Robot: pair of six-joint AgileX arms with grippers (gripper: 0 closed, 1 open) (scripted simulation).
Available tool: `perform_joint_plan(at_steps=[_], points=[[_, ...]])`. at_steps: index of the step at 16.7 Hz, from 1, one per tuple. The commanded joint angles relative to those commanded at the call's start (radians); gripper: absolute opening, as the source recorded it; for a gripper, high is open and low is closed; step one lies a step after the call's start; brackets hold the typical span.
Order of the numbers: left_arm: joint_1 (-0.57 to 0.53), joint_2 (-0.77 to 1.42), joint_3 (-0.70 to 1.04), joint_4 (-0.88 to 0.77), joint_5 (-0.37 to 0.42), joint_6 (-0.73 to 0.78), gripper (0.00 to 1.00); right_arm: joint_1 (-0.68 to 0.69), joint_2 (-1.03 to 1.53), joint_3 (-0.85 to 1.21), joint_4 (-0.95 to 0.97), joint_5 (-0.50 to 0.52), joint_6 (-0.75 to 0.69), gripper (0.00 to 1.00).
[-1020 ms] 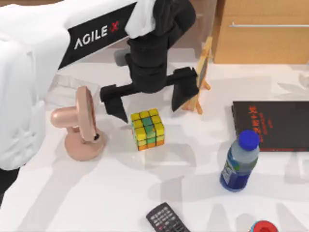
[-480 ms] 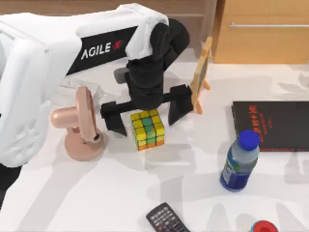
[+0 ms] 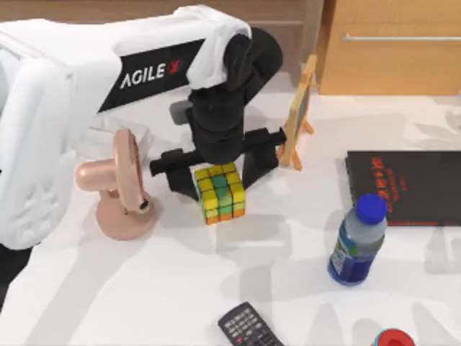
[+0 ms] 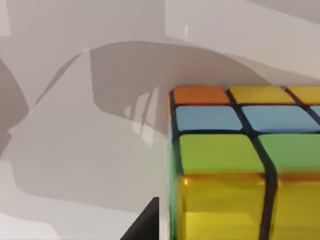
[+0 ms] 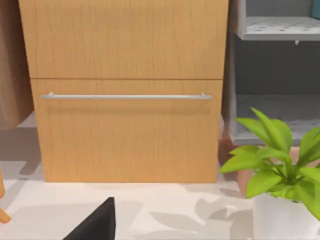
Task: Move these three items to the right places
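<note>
Puzzle cube [image 3: 220,192] on table [image 3: 180,288] by pink fan [image 3: 119,186] | left gripper [image 3: 214,166] over it, fingers spread, straddling cube, contact unclear | right gripper: can't tell

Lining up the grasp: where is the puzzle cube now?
In the top view the puzzle cube sits left of centre, between the left gripper fingers, right of the pink fan.

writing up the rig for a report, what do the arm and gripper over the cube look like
The left arm has bulky white rounded shells and a black panel lettered AGILE in white with a red X. Its wrist section is matte black. The left gripper is black too: a crossbar carrying two blocky, tapered fingers. No cables show.
</note>
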State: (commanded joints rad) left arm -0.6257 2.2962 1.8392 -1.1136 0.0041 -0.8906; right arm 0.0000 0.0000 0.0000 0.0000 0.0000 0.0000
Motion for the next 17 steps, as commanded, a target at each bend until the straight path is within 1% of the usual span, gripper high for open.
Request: perform_joint_plan(at_steps=[7,8,17], points=[[0.000,0.000,0.000,0.000,0.000,0.000,0.02,0.000,0.000,0.000,0.000,0.000,0.000,1.00],[0.000,0.000,0.000,0.000,0.000,0.000,0.00,0.000,0.000,0.000,0.000,0.000,0.000,1.00],[-0.003,-0.001,0.003,-0.003,0.000,0.002,0.00,0.000,0.000,0.000,0.000,0.000,0.000,1.00]])
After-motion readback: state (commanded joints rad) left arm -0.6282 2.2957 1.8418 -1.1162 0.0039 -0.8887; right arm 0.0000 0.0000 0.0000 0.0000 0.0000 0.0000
